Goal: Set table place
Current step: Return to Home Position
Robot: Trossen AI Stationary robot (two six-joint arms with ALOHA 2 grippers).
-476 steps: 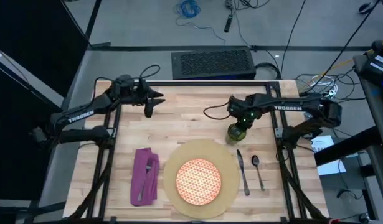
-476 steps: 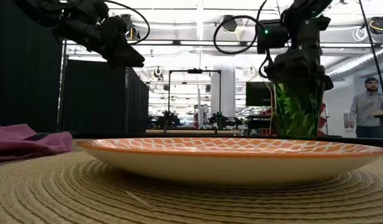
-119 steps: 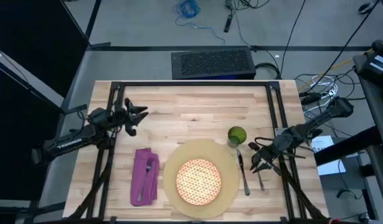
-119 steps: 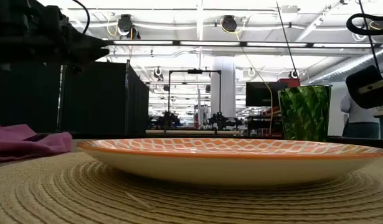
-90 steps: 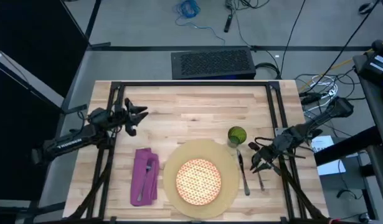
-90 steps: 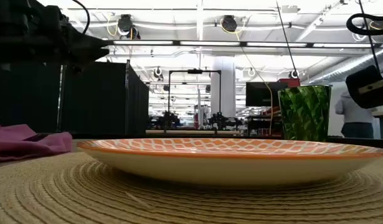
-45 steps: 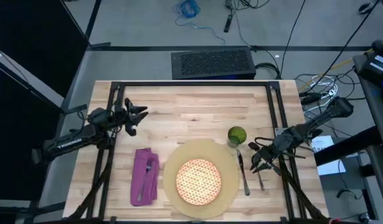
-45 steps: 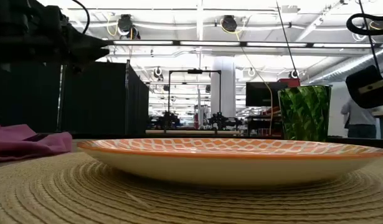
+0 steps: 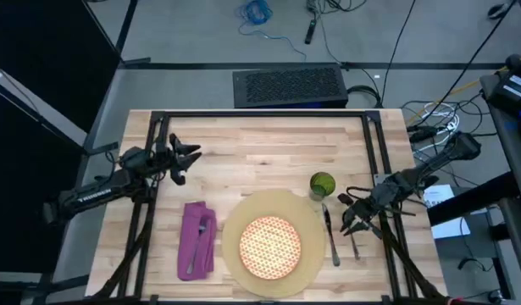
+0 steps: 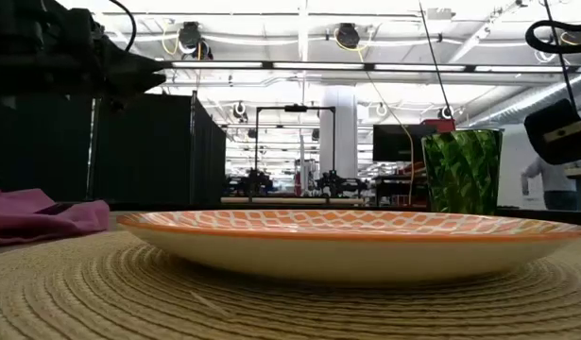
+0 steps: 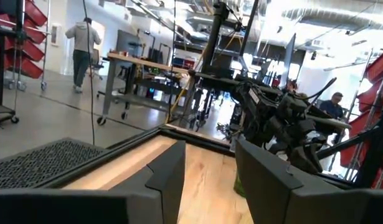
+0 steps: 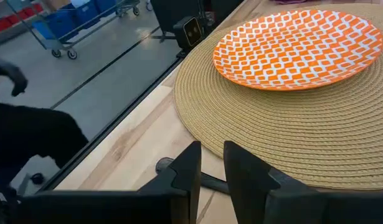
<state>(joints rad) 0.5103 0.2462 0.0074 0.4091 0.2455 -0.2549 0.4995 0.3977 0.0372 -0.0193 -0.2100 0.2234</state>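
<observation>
Two grippers, both empty: left gripper (image 9: pixel 185 160) at 10 o'clock of the table (image 9: pixel 260 148), fingers partly open, well apart from everything laid; right gripper (image 9: pixel 346 217) at 3 o'clock, fingers slightly parted, hanging right over the spoon (image 9: pixel 353 239), with the knife (image 9: pixel 331 239) just beside at 9 o'clock of it.

Outward from there: mat (image 9: pixel 308 216) at the table's 6 o'clock, plate (image 9: pixel 271 246) centred on it, cup (image 9: pixel 322 183) at the mat's 1 o'clock, right at its rim, napkin (image 9: pixel 195 240) at the mat's 9 o'clock, fork (image 9: pixel 202 233) lying on top. Setting apparently complete; only the homing left.

To do that well: raise the right wrist straight up first, then swing off toward 3 o'clock, away from cup and cutlery. Keep the fingers off the spoon. Go gently near the cup, probably light and easy to tip.

From above, full layout but no heights. From table level, cup upright beyond the plate and plate flat on the mat, yet no knife or spoon. From the right wrist, a dark piece of cutlery lying close under the fingers, partly hidden overhead by the gripper itself.
</observation>
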